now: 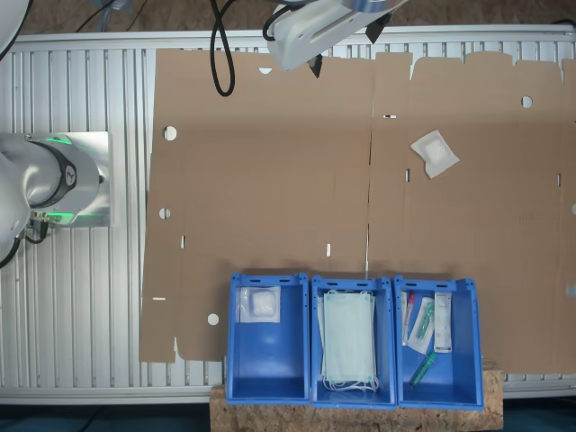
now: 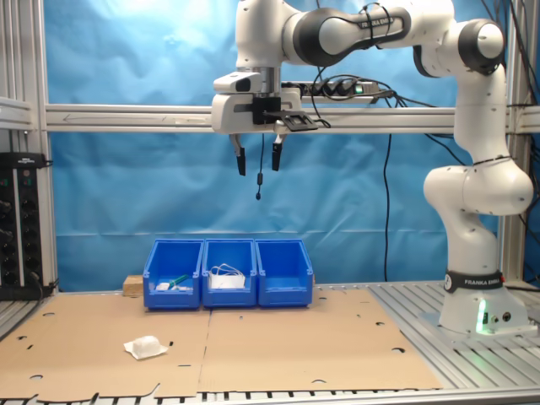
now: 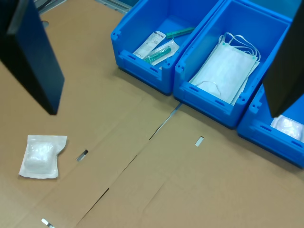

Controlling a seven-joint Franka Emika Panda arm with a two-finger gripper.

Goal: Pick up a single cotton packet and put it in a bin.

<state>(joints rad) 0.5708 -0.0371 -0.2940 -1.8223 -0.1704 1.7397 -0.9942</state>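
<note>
Cotton packet (image 3: 42,156) flat on cardboard (image 3: 190,190), well apart from bins. Face masks (image 3: 227,66) in middle blue bin (image 3: 223,111). Dark fingers (image 3: 31,57) spread wide, holding nothing.

Cotton packet (image 1: 435,153) lies on cardboard (image 1: 270,180), well apart from three bins (image 1: 353,340).

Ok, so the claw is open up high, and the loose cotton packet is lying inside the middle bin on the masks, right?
Not quite. The loose cotton packet lies on the cardboard sheet, well apart from the bins, as the first exterior view shows. The middle bin holds just the face masks. The claw is indeed open and high.
</note>
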